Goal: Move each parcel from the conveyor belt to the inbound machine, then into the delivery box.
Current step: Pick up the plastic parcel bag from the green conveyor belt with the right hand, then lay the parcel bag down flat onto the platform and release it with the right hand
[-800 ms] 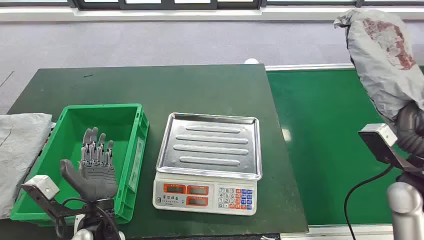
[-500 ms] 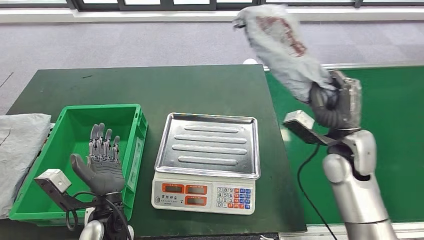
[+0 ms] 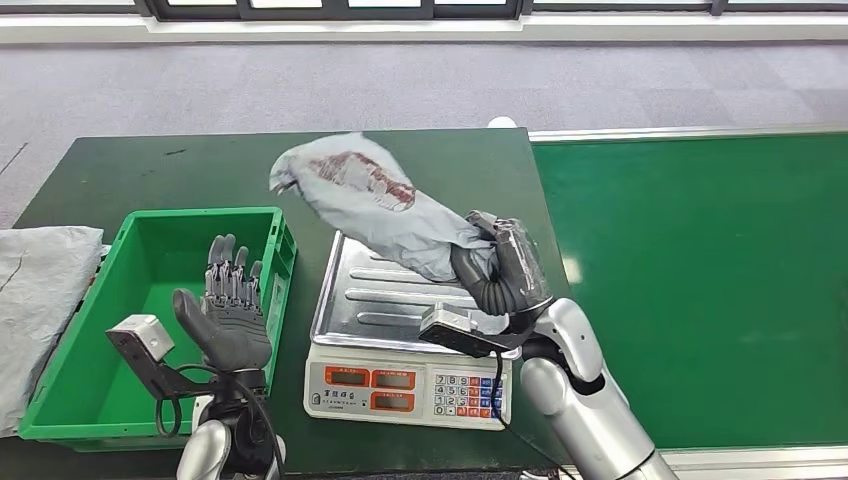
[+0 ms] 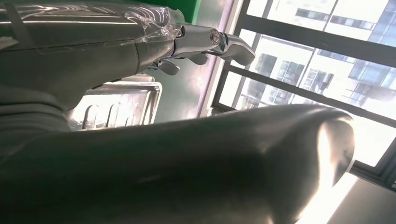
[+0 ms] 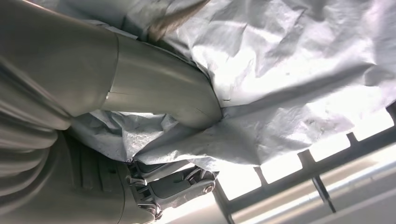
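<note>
Right hand clamps grey parcel at frame centre, above scale tray. Parcel's long axis slants up-left from hand, toward green box. Left hand, fingers spread, empty, hovers over box, lower left.

The parcel is a crumpled grey plastic mailer with a red-brown printed patch, held slantwise above the scale's steel tray, its free end raised over the tray's far left corner. The conveyor belt is a flat green strip along the table's right edge. The green delivery box sits open-topped near the table's left edge.
</note>
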Robot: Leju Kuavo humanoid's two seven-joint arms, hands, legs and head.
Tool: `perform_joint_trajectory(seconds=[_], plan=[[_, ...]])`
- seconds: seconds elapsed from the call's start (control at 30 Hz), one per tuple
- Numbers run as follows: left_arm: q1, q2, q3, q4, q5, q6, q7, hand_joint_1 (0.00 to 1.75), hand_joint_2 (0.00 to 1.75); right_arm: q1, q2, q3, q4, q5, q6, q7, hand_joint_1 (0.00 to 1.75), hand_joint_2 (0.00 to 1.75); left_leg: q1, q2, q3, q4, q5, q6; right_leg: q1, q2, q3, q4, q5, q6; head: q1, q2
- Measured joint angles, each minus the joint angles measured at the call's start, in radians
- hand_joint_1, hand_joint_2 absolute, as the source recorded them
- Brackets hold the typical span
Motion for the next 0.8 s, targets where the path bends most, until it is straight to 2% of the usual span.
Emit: perform_joint_trajectory(seconds=[0.07, 0.1, 0.2, 0.23, 0.5, 0.63, 0.8], plan=[[-0.008, 0.000, -0.004, 0.010, 0.004, 0.000, 0.001, 0.00, 0.00, 0.005, 0.012, 0.013, 0.011, -0.011, 0.005, 0.002, 1.75, 1.75, 0.000, 0.000, 0.000, 0.000, 0.000, 0.000, 0.000, 0.000, 0.000, 0.000, 0.000, 0.000, 0.000, 0.000], [-0.011, 0.000, -0.006, 0.014, 0.005, 0.000, 0.001, 0.00, 0.00, 0.007, 0.018, 0.017, 0.017, -0.019, 0.008, 0.002, 1.37, 1.75, 0.000, 0.000, 0.000, 0.000, 0.000, 0.000, 0.000, 0.000, 0.000, 0.000, 0.000, 0.000, 0.000, 0.000], [-0.020, 0.001, -0.011, 0.026, 0.007, 0.001, 0.001, 0.00, 0.00, 0.008, 0.034, 0.025, 0.047, -0.021, 0.005, 0.020, 0.06, 1.75, 0.000, 0.000, 0.000, 0.000, 0.000, 0.000, 0.000, 0.000, 0.000, 0.000, 0.001, -0.001, 0.000, 0.000], [-0.022, 0.001, -0.013, 0.029, 0.008, 0.003, 0.001, 0.00, 0.00, 0.008, 0.039, 0.028, 0.058, -0.010, -0.004, 0.033, 0.00, 1.75, 0.000, 0.000, 0.000, 0.000, 0.000, 0.000, 0.000, 0.000, 0.000, 0.000, 0.001, -0.001, 0.000, 0.000], [-0.034, 0.007, -0.019, 0.043, 0.013, -0.006, 0.010, 0.00, 0.00, 0.024, 0.057, 0.032, 0.088, 0.078, -0.089, 0.076, 0.00, 1.75, 0.000, 0.000, 0.000, 0.000, 0.000, 0.000, 0.000, 0.000, -0.001, 0.000, 0.001, -0.001, 0.000, 0.000], [-0.041, 0.009, -0.020, 0.049, 0.005, -0.021, 0.015, 0.00, 0.00, 0.056, 0.056, 0.027, 0.074, 0.180, -0.137, 0.109, 0.00, 0.00, 0.000, 0.001, 0.000, 0.000, 0.000, 0.000, 0.000, 0.001, -0.001, 0.000, 0.001, -0.001, 0.000, 0.000], [-0.041, 0.015, -0.020, 0.047, -0.018, -0.028, 0.024, 0.00, 0.00, 0.131, 0.054, -0.004, 0.028, 0.338, -0.201, 0.159, 0.00, 0.00, 0.000, 0.001, 0.000, 0.000, 0.000, 0.000, 0.000, 0.001, -0.001, 0.000, 0.000, -0.001, 0.000, 0.000]])
